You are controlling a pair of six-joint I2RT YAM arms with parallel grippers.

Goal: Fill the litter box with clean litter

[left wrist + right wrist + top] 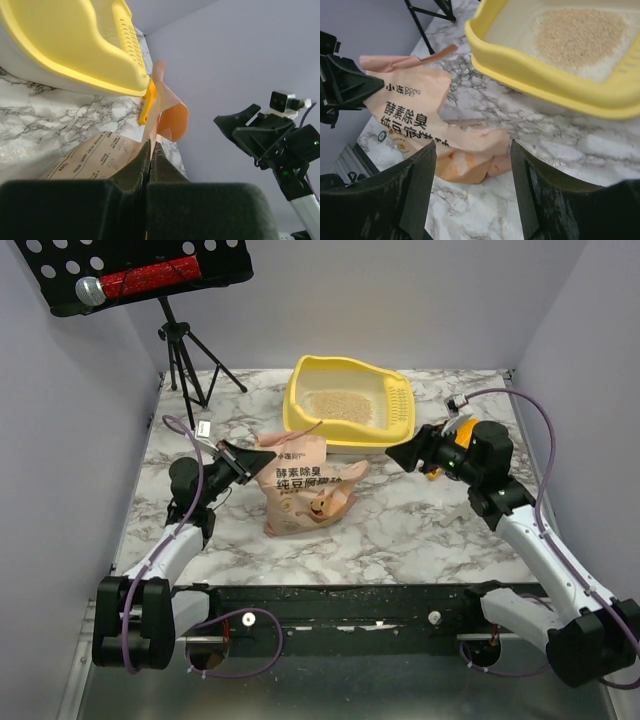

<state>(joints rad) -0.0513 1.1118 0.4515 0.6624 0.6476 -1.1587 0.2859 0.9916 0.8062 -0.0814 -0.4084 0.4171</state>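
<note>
The yellow litter box [302, 400] stands at the back middle of the marble table, with a pile of pale beige clean litter [338, 407] inside; both also show in the right wrist view, box [530, 75] and litter [577, 35]. A tan-pink printed bag [305, 490] lies crumpled in front of the box. My left gripper [264, 461] is shut on the bag's upper left edge [150, 130]. My right gripper [402, 455] is open and empty, hovering above the table right of the bag [415, 115], near the box's front right corner.
A small orange scoop [145, 104] lies on the table to the right of the box. A black music stand [140, 275] on a tripod [185, 360] stands at the back left. Walls close in both sides.
</note>
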